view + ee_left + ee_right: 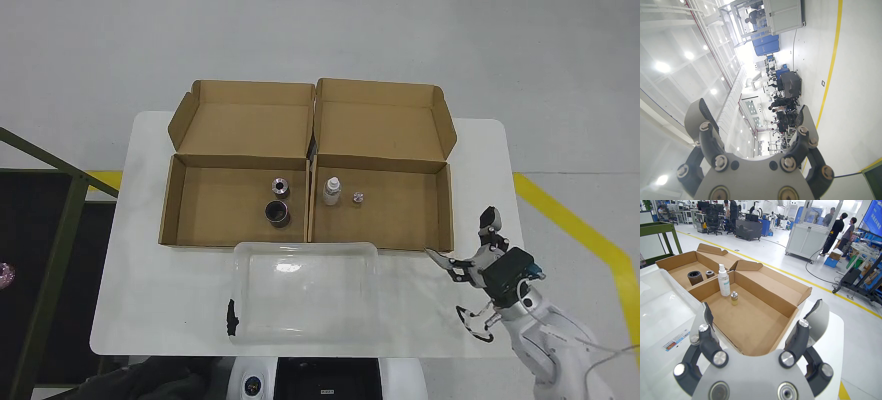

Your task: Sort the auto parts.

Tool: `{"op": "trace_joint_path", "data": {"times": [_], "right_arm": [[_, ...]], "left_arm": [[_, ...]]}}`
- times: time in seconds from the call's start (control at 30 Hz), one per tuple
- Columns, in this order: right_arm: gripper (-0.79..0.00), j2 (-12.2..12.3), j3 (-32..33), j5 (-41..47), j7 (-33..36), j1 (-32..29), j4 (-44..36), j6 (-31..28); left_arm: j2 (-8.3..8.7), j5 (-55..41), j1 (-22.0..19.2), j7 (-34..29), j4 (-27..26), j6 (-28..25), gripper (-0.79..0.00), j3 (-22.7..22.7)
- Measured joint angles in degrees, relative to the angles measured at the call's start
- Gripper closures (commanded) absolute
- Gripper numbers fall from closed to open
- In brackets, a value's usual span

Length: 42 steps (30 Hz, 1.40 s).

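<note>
Two open cardboard boxes sit side by side on the worktop (pixel 150 290), with a clear plastic tub (pixel 305 246) in front of them, nearer the robot. The left gripper (pixel 752 106) points out into the hall, its jaws spread with nothing between them.

The left box (pixel 215 205) holds a small steel bushing (pixel 278 186) and, just beside it, a larger dark sleeve (pixel 277 211), both upright. Both look stiff, dense and smooth, so they may slip. The sleeve is probably best pinched across its outer wall.

The right box (pixel 400 210) holds a spray bottle (pixel 332 190) standing near its left wall, with a small brass fitting (pixel 359 198) just beside it. The bottle looks light and easily tipped, and is best taken around the body below the nozzle. The fitting is best gripped across its wider base.

Farthest right, the right gripper (pixel 762 305) hovers near the right box's corner, jaws wide apart and holding nothing.
</note>
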Motion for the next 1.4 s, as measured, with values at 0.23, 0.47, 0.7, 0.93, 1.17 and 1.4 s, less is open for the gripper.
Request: {"op": "trace_joint_path", "data": {"times": [0.23, 0.47, 0.7, 0.93, 1.17, 1.4], "right_arm": [[-0.785, 0.2, 0.5, -0.2, 0.9, -1.0, 0.5, 1.1], [-0.785, 0.2, 0.5, -0.2, 0.9, -1.0, 0.5, 1.2], [-0.785, 0.2, 0.5, -0.2, 0.9, -1.0, 0.5, 1.2], [-0.785, 0.2, 0.5, -0.2, 0.9, -1.0, 0.5, 1.2], [-0.785, 0.2, 0.5, -0.2, 0.9, -1.0, 0.5, 1.2], [-0.785, 0.2, 0.5, -0.2, 0.9, -1.0, 0.5, 1.2]], "left_arm": [[0.00, 0.0, 0.0, 0.0, 0.0, 0.0, -0.784, 0.0], [0.00, 0.0, 0.0, 0.0, 0.0, 0.0, -0.784, 0.0], [0.00, 0.0, 0.0, 0.0, 0.0, 0.0, -0.784, 0.0], [0.00, 0.0, 0.0, 0.0, 0.0, 0.0, -0.785, 0.0], [0.00, 0.0, 0.0, 0.0, 0.0, 0.0, -0.785, 0.0], [0.00, 0.0, 0.0, 0.0, 0.0, 0.0, -0.784, 0.0]]}}
